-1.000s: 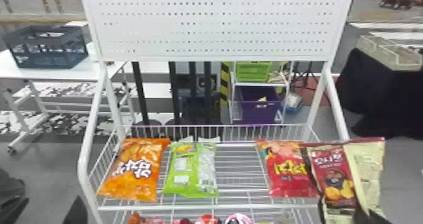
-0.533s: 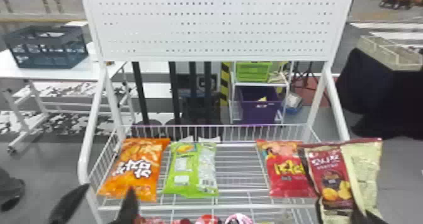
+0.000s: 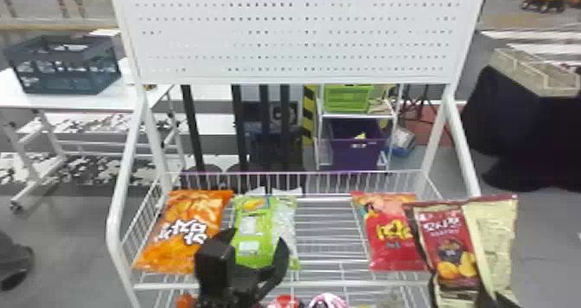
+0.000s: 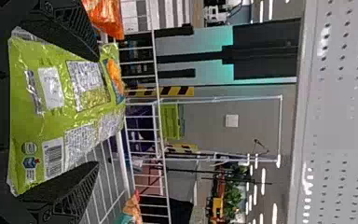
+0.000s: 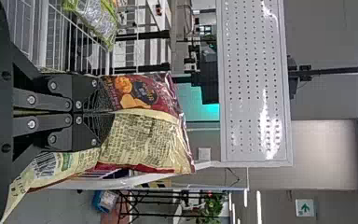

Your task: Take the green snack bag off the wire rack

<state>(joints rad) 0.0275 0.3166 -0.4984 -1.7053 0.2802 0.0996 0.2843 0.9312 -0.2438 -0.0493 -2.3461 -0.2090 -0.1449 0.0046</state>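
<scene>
In the head view my left gripper (image 3: 259, 246) stands open over the front part of the green snack bag (image 3: 253, 225), which lies on the wire rack (image 3: 324, 284). Seen from the left wrist, the green bag (image 4: 56, 107) lies between the two parted fingers of the left gripper (image 4: 95, 114). My right gripper (image 3: 501, 300) is at the rack's right front corner. In the right wrist view that gripper (image 5: 105, 112) is shut on a maroon and cream snack bag (image 5: 144, 135), creased where the fingers pinch it.
An orange bag (image 3: 186, 229) lies just left of the green one. Toward the right of the shelf lies a red bag (image 3: 391, 238), partly behind the maroon one. White side posts (image 3: 119, 199) frame the rack, with a perforated panel (image 3: 298, 39) above. More packages (image 3: 326, 302) sit on the lower shelf.
My left gripper has moved from the lower left, right and forward past the orange bag to the green bag. The right gripper's maroon bag has shifted only slightly.
</scene>
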